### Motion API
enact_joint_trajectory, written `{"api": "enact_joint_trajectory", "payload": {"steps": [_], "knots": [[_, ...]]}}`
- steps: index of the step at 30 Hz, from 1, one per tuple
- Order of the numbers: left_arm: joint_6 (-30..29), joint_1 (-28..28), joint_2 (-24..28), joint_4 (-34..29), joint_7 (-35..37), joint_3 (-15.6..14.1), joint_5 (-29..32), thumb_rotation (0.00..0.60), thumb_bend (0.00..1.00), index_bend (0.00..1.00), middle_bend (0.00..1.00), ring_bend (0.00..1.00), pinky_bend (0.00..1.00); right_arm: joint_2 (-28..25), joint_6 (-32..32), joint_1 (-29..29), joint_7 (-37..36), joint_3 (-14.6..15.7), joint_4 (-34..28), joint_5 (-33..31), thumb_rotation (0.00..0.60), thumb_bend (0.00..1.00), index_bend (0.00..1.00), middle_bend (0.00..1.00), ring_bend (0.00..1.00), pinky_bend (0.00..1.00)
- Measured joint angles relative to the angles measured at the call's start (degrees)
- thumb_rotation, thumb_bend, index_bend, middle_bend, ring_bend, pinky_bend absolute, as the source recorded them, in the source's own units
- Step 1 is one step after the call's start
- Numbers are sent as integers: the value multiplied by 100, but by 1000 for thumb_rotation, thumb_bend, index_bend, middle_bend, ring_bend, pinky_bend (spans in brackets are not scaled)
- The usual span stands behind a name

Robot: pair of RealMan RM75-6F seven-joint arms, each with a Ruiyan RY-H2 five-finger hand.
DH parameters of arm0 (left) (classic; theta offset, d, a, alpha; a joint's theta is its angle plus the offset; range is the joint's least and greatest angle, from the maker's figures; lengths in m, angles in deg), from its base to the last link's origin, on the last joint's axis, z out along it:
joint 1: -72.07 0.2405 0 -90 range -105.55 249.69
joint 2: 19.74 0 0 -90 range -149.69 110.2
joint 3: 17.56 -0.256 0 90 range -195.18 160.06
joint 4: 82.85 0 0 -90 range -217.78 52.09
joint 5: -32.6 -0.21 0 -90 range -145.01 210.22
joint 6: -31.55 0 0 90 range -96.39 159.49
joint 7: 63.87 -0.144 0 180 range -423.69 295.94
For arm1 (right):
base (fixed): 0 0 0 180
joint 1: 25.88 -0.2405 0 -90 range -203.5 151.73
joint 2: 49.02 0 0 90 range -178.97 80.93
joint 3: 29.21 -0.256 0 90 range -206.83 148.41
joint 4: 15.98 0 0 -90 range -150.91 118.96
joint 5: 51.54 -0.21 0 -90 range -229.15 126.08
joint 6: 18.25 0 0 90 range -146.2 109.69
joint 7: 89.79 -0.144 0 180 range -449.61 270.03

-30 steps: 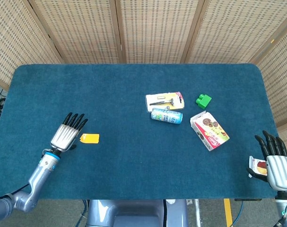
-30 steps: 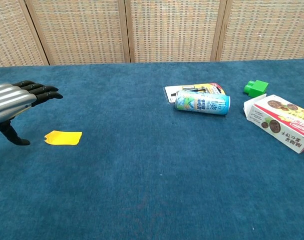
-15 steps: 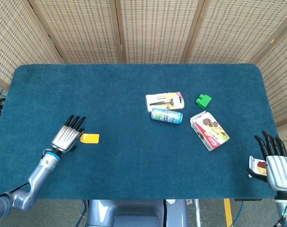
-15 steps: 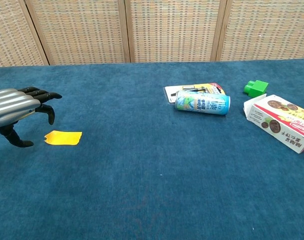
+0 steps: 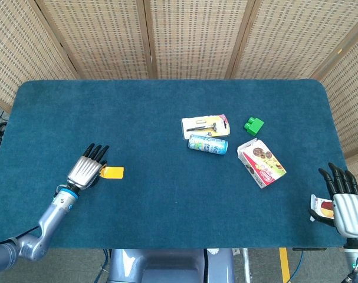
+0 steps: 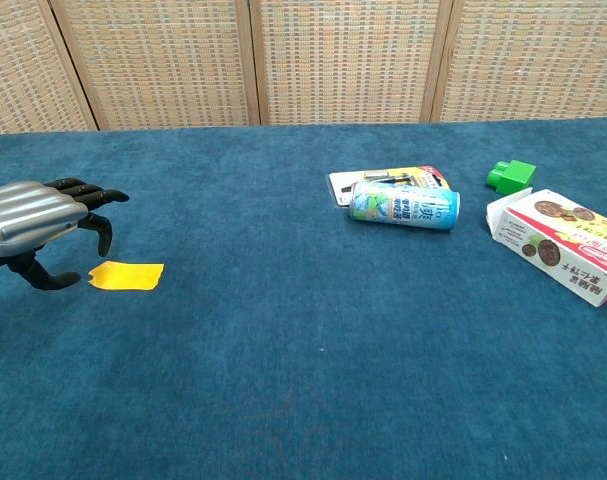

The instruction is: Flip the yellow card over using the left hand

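The yellow card (image 5: 112, 172) (image 6: 128, 275) lies flat on the blue table at the left. My left hand (image 5: 87, 170) (image 6: 38, 218) hovers just left of it, palm down, fingers apart and curled downward; its thumb tip sits close to the card's left edge. Nothing is in the hand. My right hand (image 5: 345, 206) is raised over the table's right front corner, fingers spread and empty; the chest view does not show it.
Right of centre lie a razor pack (image 5: 206, 125), a drink can (image 5: 207, 144) on its side, a green block (image 5: 253, 125) and a snack box (image 5: 261, 163). A small packet (image 5: 319, 208) sits by my right hand. Woven screens stand behind the table.
My left hand has moved right toward the card and lowered, its fingers curling down from a straighter pose. The card and my right hand have not moved.
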Motion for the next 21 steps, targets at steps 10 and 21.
{"api": "enact_joint_trajectory", "payload": {"steps": [10, 21], "knots": [[83, -48, 19, 12, 29, -62, -39, 600, 358, 408, 0, 0, 0, 8, -13, 2, 27, -2, -7, 6, 600, 53, 84, 0, 0, 0], [55, -32, -147, 252, 4, -135, -84, 600, 356, 408, 0, 0, 0, -1, -13, 4, -3, -2, -1, 7, 600, 53, 83, 0, 0, 0]]}}
